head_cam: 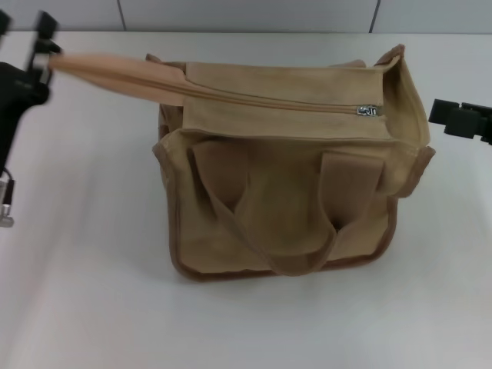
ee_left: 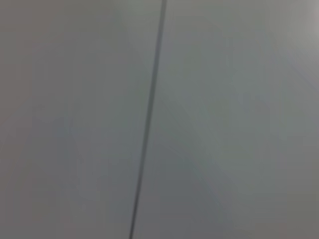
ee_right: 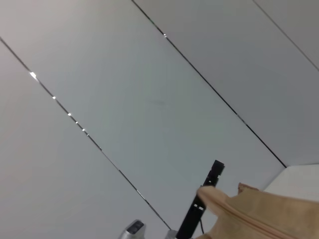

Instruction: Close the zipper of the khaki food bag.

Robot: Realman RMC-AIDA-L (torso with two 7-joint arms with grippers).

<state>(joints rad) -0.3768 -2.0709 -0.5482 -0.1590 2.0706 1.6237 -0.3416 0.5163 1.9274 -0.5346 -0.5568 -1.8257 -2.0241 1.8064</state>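
The khaki food bag (head_cam: 277, 207) stands on the white table, one looped handle hanging down the near side. The zipper (head_cam: 277, 101) runs along the top panel, and its teeth look joined. The silver slider (head_cam: 368, 110) sits at the right end. My left gripper (head_cam: 44, 55) is at the far left, opening at the tan strip (head_cam: 108, 71) that runs out from the zipper's left end. The right wrist view shows that gripper (ee_right: 207, 191) and the bag (ee_right: 264, 214). My right gripper (head_cam: 440, 114) hovers just right of the bag, apart from it.
The white table (head_cam: 84, 292) spreads around the bag. A grey panelled wall (head_cam: 246, 14) stands behind it. The left wrist view shows only a wall panel seam (ee_left: 149, 114). A silver cable fitting (head_cam: 6, 209) hangs at the left edge.
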